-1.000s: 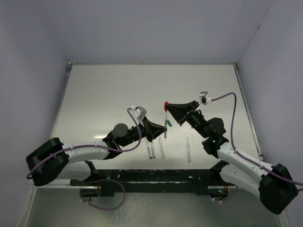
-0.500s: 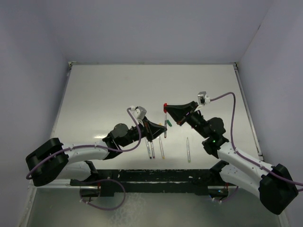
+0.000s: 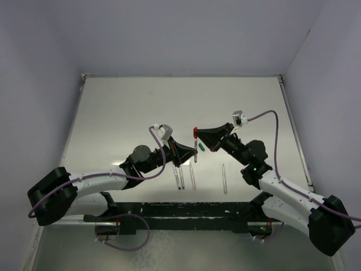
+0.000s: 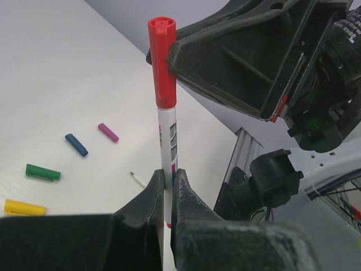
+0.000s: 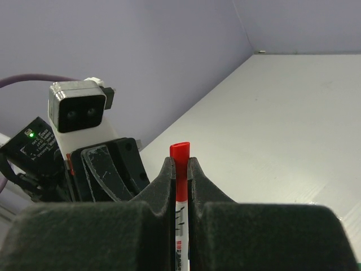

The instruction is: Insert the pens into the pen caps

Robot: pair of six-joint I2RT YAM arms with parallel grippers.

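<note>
Aloft over a white table (image 3: pixel 124 113), lilac walls (image 3: pixel 180 34) around: left pincer (image 4: pixel 167 179) tight on pen (image 4: pixel 167 135), right pincer (image 5: pixel 181 164) on red cap (image 4: pixel 162 62).

My left gripper (image 4: pixel 167 179) and my right gripper (image 5: pixel 180 166) pinch the same pen (image 4: pixel 167 141), the right one up at its red cap (image 4: pixel 162 62). They are nose to nose, with almost no room to pass between them. Down low the green cap (image 3: pixel 201 148) lies just beside the held pen, and four more pens (image 3: pixel 193 177) lie nearer my bases and get in the way, but the far part of the table (image 3: pixel 169 101) and both its sides are wide open room.
</note>
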